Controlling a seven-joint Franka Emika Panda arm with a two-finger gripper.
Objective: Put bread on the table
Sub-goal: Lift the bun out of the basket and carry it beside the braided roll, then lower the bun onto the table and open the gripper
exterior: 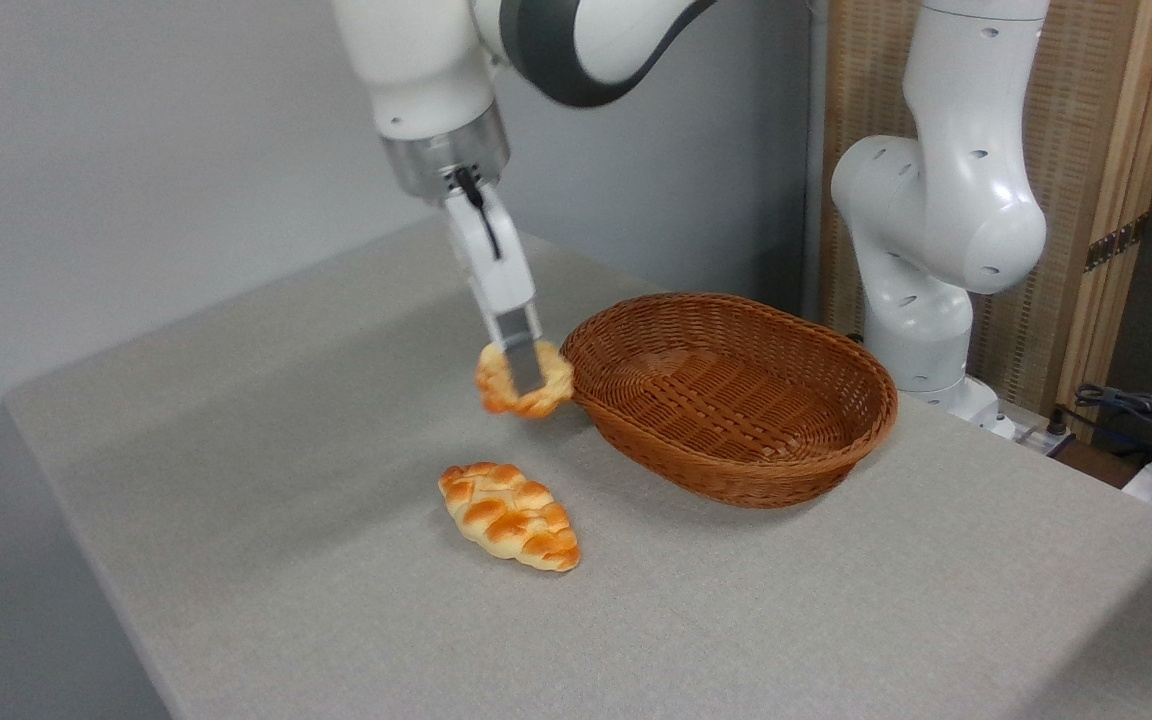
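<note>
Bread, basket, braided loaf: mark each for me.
bread (496, 385), fixed camera, left lobe beside the finger.
basket (736, 490), fixed camera, near outer wall.
braided loaf (509, 514), fixed camera, top middle.

The bench (836, 620) wears soft grey cloth, matt and a bit rough. The basket (736, 395) is brown woven wicker (bumpy all over). The bread (551, 385) looks pale and lumpy, and the braided loaf (509, 515) shines orange. The arm (416, 60) is smooth, glossy white plastic.
</note>
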